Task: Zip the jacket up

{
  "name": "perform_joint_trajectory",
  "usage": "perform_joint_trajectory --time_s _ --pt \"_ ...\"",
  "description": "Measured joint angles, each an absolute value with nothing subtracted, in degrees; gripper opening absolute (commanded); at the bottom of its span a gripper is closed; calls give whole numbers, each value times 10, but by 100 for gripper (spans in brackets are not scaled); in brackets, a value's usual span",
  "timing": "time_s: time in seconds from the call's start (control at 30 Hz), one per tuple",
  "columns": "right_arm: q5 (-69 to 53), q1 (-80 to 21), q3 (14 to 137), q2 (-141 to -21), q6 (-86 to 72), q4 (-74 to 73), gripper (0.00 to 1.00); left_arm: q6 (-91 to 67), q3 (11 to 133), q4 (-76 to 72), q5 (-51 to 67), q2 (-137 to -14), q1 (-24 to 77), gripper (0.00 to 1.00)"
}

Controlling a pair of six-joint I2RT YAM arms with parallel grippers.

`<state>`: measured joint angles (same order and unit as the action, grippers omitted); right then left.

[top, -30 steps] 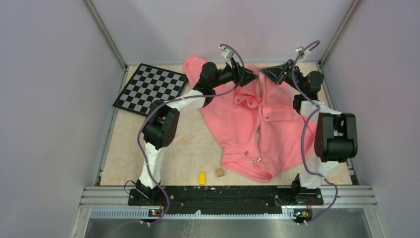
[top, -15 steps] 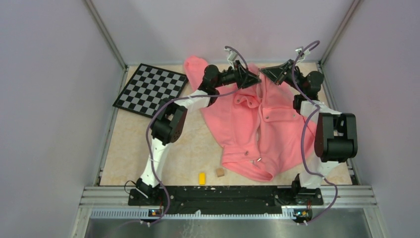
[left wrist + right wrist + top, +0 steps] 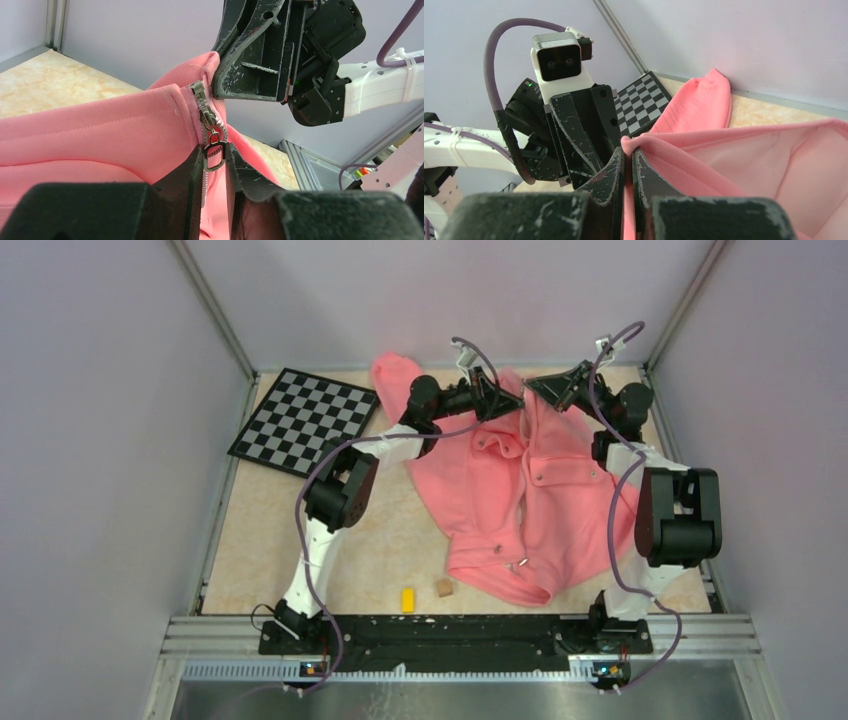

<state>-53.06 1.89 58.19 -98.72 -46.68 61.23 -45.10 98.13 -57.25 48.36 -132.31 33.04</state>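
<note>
Left wrist view: my left gripper [image 3: 214, 167] has its jaws narrowly apart around the small metal zipper pull [image 3: 215, 152]; whether they pinch it I cannot tell. My right gripper [image 3: 628, 162] is clamped on the jacket [image 3: 500, 490] edge just beyond; the jacket sprawls on the counter [image 3: 370, 540]. Soft, light fleece will likely sag, so the stiff pull is where to hold

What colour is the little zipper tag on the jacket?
Shiny silver metal: the zipper pull hangs on the salmon-pink jacket. The left wrist view shows it best.
</note>
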Motion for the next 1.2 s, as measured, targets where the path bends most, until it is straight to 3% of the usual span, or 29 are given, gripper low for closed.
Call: perform_joint_trajectory --time_s 0.23,0.63,1.07,1.2 --pt "-530 19 582 -987 -467 610 0 -434 980 -556 478 -1323 331 33" --pt "-529 19 582 -987 -467 611 0 -418 992 -514 462 -1323 334 33" --pt "-525 19 582 -987 -467 613 0 -401 1008 -488 458 -1323 336 12" --pt "-523 19 582 -987 -467 610 0 -392 995 -488 455 -1315 336 1"
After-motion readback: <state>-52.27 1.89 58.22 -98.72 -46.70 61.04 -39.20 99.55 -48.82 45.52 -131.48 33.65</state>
